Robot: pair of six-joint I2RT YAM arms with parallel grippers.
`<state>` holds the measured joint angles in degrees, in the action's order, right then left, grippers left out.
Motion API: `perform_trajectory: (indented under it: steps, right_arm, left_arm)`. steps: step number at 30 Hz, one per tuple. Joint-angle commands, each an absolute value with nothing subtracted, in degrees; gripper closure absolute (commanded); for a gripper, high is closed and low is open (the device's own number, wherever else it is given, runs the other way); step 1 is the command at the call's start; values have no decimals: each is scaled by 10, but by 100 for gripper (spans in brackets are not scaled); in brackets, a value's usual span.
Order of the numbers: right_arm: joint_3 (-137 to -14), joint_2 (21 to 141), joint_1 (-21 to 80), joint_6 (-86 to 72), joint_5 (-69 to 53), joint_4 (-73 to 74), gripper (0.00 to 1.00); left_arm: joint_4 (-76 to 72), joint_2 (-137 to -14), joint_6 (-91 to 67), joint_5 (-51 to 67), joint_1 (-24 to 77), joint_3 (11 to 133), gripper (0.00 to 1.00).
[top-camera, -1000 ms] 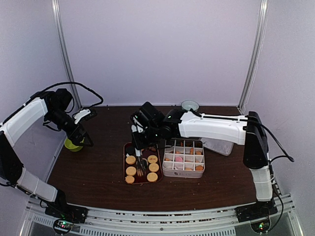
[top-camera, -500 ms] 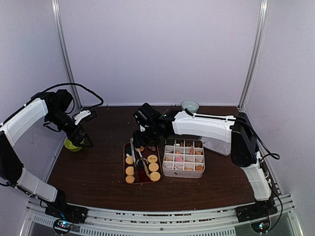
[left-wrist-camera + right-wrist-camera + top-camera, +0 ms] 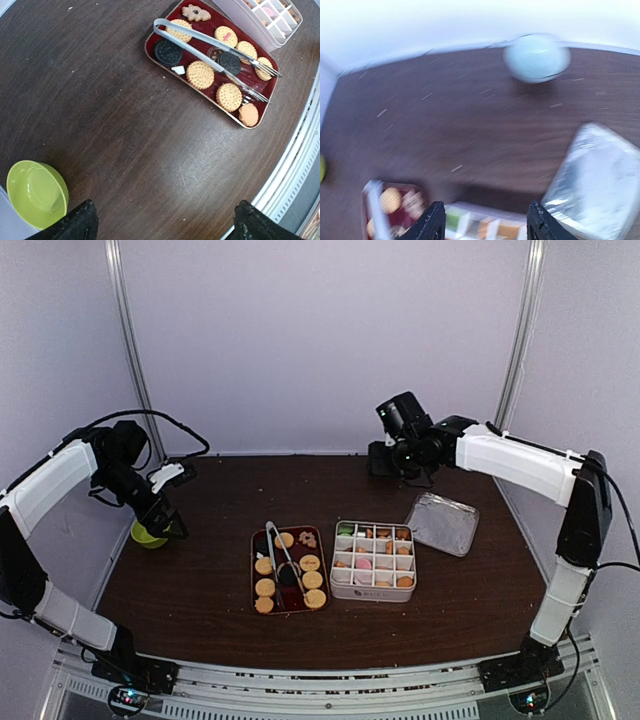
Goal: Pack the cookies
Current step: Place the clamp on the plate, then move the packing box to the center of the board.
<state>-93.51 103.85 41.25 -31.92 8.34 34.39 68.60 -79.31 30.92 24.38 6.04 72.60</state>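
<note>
**Nothing held; cookies (image 3: 265, 566) on the tray (image 3: 254, 550)**

Overhead, I see tongs (image 3: 277, 552) across them, more in the box (image 3: 372, 592) beside the tray. Left wrist: left gripper (image 3: 165, 225) wide open, well off the tray. Right wrist, blurred: right gripper (image 3: 487, 225) parted, empty, behind the tray.

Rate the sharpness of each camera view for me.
Right wrist: heavy motion blur that smears the pale bowl and the silvery lid. Left wrist: sharp, with the tongs and cookies crisp, though the wide lens slightly bows the table edge. Top external: evenly lit but a little soft, and the cookies show small.
</note>
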Motion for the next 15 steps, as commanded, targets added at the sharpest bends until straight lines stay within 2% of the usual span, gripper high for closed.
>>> perform_trajectory:
  steps: [1,5,8,15]
  right_arm:
    - [-897,1058,341,-301,201,376,46]
    - [-921,1114,316,-302,237,386,47]
    - [-987,1176,311,-312,227,420,47]
    - [-1059,1278,298,-327,217,461,50]
  left_arm:
    - [646,-776,289,178,56,730,2]
    - [610,-751,268,115,55,721,2]
    - [587,-736,257,71,52,706,2]
    - [605,-736,263,92,52,702,2]
